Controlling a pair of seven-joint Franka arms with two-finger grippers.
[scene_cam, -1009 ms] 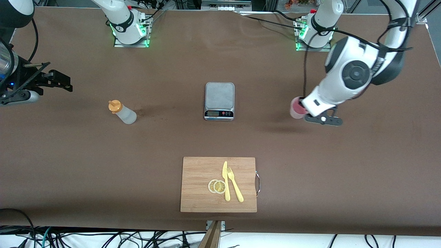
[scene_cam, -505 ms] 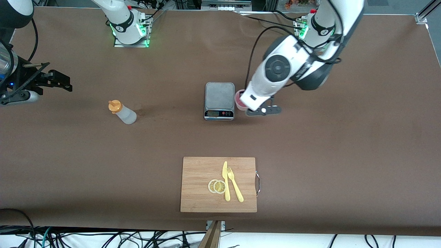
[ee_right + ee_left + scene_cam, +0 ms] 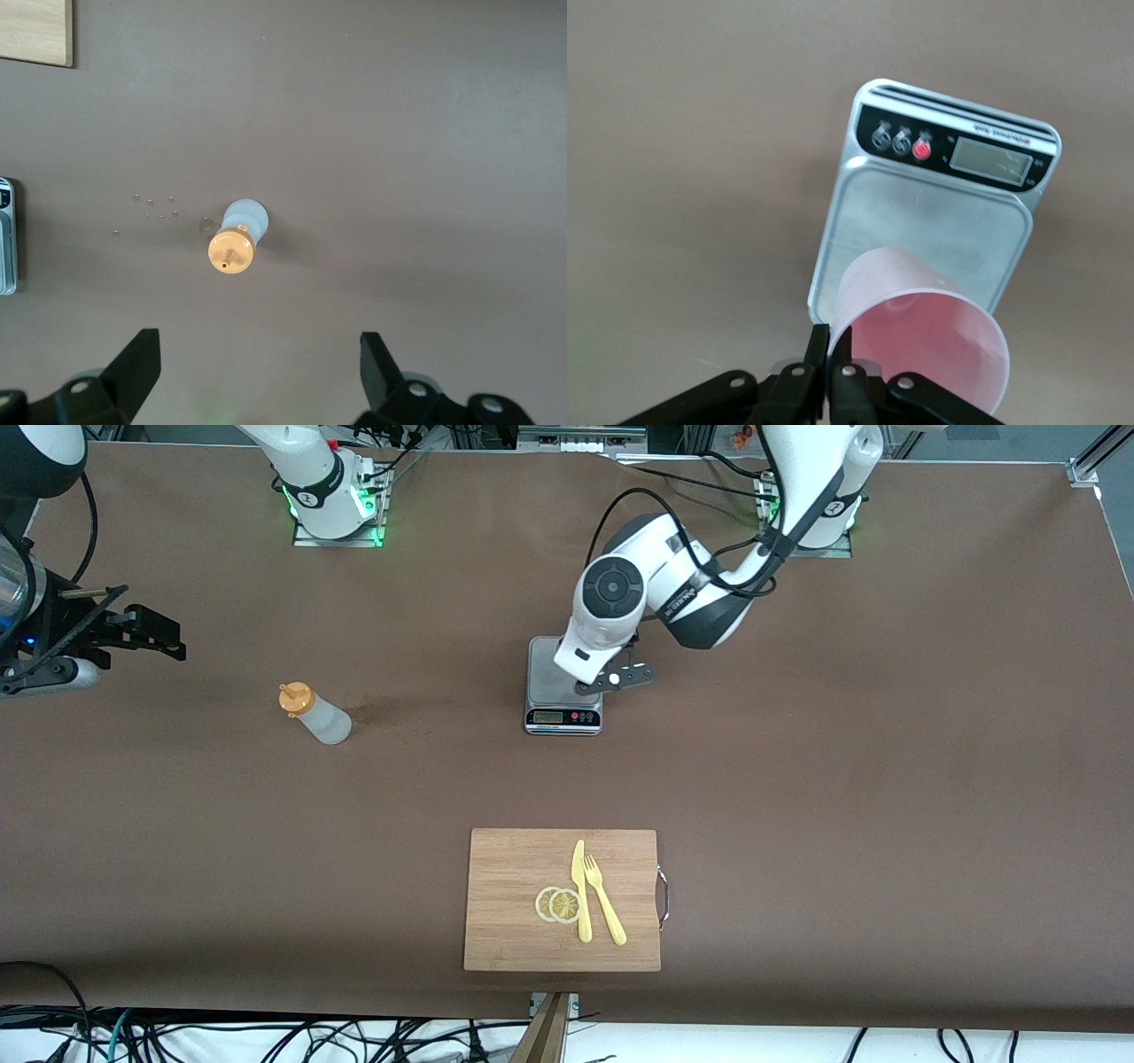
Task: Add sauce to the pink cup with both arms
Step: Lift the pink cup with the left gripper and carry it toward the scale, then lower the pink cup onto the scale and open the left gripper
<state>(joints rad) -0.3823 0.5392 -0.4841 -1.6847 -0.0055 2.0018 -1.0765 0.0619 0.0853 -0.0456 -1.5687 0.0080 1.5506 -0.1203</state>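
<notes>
1. Risk, nearest item first: the squeeze bottle (image 3: 316,716) stood upright on the bench (image 3: 797,779) toward the right arm's end, ungrasped. A careless approach could likely topple it.
2. Risk at the scale (image 3: 564,685): the left hand (image 3: 829,365) pinched only the rim wall of the pink cup (image 3: 917,341). This thin grip could likely let the cup tilt or slip on release.
3. Left arm pose: it reached from its base over the scale, hand clenched on the cup above the platform.
4. Right arm pose: the right hand (image 3: 257,376) waited, fingers spread wide, high over the bottle.
</notes>
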